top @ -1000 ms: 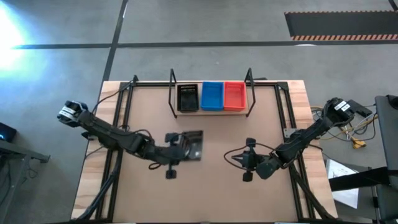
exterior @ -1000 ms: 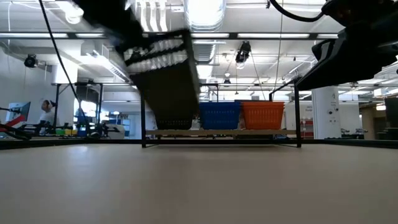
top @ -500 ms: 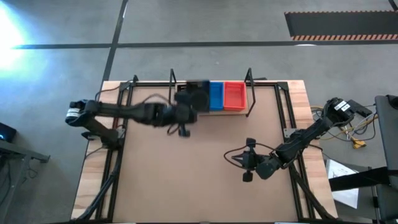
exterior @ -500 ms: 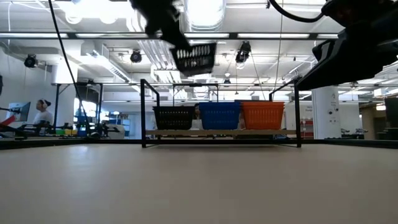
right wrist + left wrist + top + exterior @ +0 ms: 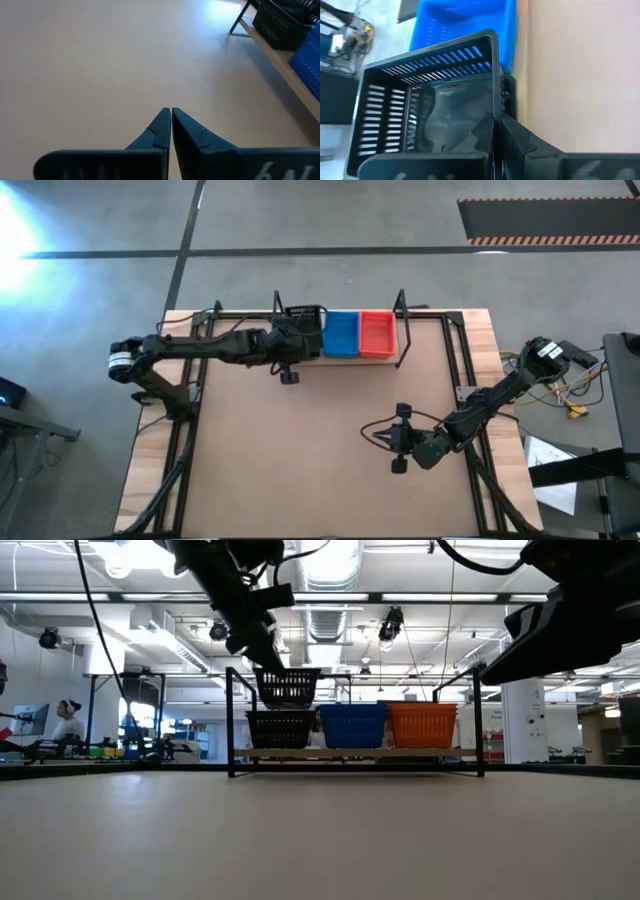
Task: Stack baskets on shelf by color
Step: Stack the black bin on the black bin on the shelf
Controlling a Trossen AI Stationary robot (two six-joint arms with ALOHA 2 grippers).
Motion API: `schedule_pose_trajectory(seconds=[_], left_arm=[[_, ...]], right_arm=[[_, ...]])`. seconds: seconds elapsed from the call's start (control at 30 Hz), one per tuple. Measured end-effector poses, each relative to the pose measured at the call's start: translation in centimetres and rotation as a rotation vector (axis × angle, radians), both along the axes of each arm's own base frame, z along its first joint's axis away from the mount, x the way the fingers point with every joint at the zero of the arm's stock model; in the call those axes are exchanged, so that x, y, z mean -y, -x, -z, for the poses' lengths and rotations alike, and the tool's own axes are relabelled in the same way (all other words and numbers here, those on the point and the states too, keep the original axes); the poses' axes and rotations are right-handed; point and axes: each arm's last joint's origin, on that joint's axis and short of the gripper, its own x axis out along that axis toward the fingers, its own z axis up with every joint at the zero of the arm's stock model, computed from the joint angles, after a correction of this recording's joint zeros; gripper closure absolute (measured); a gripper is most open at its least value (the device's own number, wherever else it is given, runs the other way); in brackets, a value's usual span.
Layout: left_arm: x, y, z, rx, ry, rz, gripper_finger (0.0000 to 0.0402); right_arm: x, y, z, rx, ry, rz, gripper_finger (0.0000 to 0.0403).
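Fingers of the right gripper (image 5: 171,125) are pressed together, holding nothing, well in front of the shelf (image 5: 340,358). At the shelf, the left gripper (image 5: 496,131) pinches a black basket (image 5: 288,687) by its wall, just above another black basket (image 5: 279,728) beside the blue stack (image 5: 352,725) and the orange-red stack (image 5: 422,724).

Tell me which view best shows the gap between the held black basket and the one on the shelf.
The low view: the held basket hangs just above the shelved black basket, clearly apart. The high view stacks them, hiding the gap. The left wrist view shows the left end effector clamping the rim. The right wrist view catches only a corner.
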Motion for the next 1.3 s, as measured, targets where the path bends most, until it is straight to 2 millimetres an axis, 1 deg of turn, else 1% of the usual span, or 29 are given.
schedule_pose_trajectory(seconds=[0.3,0.47,0.57,0.67,0.83,0.93,1.0,1.1,1.23,1.3], left_arm=[[-0.2,-1.1,2.8,-0.074,0.024,0.001,0.0400],[-0.5,-1.5,3.8,-0.112,0.012,-0.014,0.0383],[-0.6,-1.5,3.8,-0.110,0.010,-0.018,0.0363],[-0.5,-1.4,3.4,-0.101,0.008,-0.019,0.0333],[-0.4,-1.2,1.4,-0.026,0.007,-0.032,0.0282],[0.5,-1.5,0.9,-0.001,0.021,-0.006,0.0265],[1.3,-1.6,1.1,-0.018,0.026,0.043,0.0262],[2.2,-2.0,2.0,-0.073,-0.009,0.097,0.0261],[2.2,-2.5,3.2,-0.144,-0.101,0.041,0.0261],[2.1,-2.8,3.7,-0.162,-0.113,0.029,0.0261]], right_arm=[[0.0,0.0,0.0,-0.001,0.004,-0.002,0.0394],[0.0,0.0,0.0,-0.001,0.006,-0.003,0.0394],[0.0,0.0,0.0,-0.001,0.004,-0.002,0.0394],[0.0,0.0,0.0,-0.001,0.004,-0.002,0.0394],[0.0,0.1,0.1,-0.004,0.005,-0.001,0.0394],[0.1,0.2,0.3,-0.009,0.004,0.002,0.0394],[0.2,0.3,0.5,-0.012,-0.002,0.009,0.0394],[0.4,0.5,0.8,-0.018,-0.010,0.018,0.0394],[0.4,0.6,0.9,-0.019,-0.017,0.025,0.0394],[0.4,0.6,0.9,-0.019,-0.017,0.025,0.0394]])
